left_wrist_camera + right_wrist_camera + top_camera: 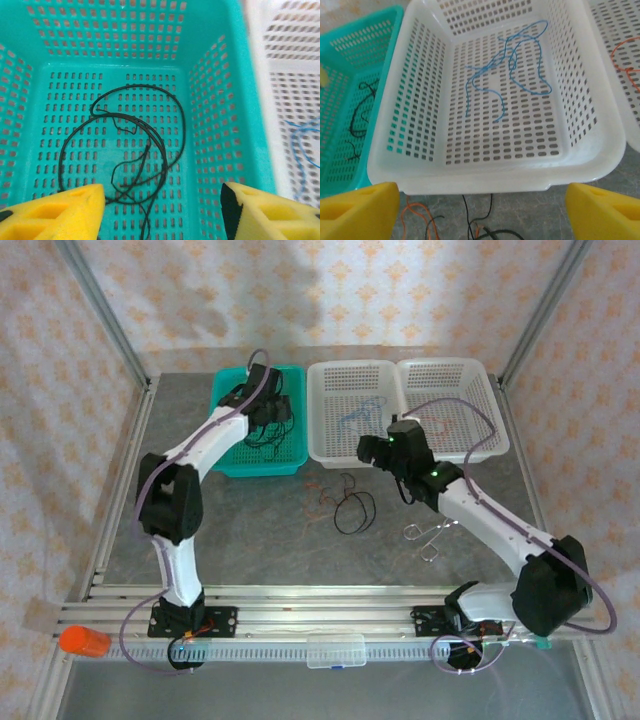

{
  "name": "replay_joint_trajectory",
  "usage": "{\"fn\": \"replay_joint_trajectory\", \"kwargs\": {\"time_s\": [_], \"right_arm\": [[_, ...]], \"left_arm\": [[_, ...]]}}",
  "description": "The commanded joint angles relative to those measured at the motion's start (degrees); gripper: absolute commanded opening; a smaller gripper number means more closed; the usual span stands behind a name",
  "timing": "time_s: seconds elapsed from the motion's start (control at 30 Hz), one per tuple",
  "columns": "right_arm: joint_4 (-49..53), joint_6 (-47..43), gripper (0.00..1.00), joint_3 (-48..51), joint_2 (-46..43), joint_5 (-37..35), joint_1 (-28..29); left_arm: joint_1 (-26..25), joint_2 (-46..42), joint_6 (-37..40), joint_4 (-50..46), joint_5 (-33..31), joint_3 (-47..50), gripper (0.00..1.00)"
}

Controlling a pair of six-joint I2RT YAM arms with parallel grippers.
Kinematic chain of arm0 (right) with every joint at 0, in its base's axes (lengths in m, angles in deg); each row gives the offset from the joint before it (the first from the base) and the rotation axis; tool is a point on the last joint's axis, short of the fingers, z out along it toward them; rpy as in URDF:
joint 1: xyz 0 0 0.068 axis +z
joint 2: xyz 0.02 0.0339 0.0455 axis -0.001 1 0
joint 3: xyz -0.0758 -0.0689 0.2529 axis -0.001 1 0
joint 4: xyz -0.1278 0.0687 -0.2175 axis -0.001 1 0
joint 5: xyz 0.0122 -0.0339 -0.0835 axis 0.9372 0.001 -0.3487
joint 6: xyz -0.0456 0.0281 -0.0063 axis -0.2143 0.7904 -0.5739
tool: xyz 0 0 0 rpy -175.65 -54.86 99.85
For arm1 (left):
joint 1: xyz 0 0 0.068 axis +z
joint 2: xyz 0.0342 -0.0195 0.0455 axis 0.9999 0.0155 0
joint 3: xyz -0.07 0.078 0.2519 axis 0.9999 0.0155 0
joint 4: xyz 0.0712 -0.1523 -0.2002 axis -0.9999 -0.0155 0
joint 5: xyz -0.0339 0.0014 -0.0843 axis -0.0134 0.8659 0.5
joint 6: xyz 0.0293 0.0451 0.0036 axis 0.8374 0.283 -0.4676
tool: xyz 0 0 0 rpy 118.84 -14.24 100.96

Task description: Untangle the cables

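A black cable (131,145) lies looped on the floor of the teal basket (215,100); my left gripper (162,212) hangs open above it, nothing between its yellow pads (60,212). In the top view the left gripper (268,410) is over the teal basket (228,462). A blue cable (512,65) rests in the middle white basket (495,172). My right gripper (482,212) is open just in front of that basket. Black and orange cables (475,227) lie tangled on the table below it, also seen as a tangle of cables (345,502) from above. An orange cable (625,62) sits in the right basket.
The right white basket (478,445) stands beside the middle white basket (330,445). A small silver scissors-like tool (430,535) lies on the table under the right arm. An orange object (83,641) sits on the front rail at left.
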Motion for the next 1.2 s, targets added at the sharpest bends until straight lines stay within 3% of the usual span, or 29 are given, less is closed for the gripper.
{"fn": "replay_joint_trajectory", "kwargs": {"time_s": [0.0, 0.4, 0.6, 0.77, 1.0, 1.17], "right_arm": [[8.63, -1.15, 0.8, -3.71, 2.7, -0.81, 2.25], [26.18, -2.49, 0.58, -9.6, 11.61, -0.53, 5.95], [29.31, -1.69, 0.56, -6.91, 12.97, -0.57, 5.91], [29.44, 3.48, 0.55, -3.65, 13.16, 0.08, 5.91], [26.02, 10.61, 0.42, -1.1, 13.33, 4.3, 7.42], [24.6, 14.17, 0.35, 0.08, 14.17, 3.51, 8.15]], "left_arm": [[-2.06, -9.23, 1.22, 8.69, 1.27, 4.58, 0.67], [-12.78, -26.18, -6.52, 21.34, 2.09, 27.61, 0.65], [-16.38, -30.87, -10.21, 27.15, 2.91, 36.55, 0.65], [-17.79, -31.1, -9.34, 27.92, 3.19, 38.15, 0.65], [-17.88, -29.21, -9.07, 31.43, 5.41, 37.8, 0.65], [-17.88, -28.16, -8.81, 32.6, 6.38, 37.02, 0.64]]}}
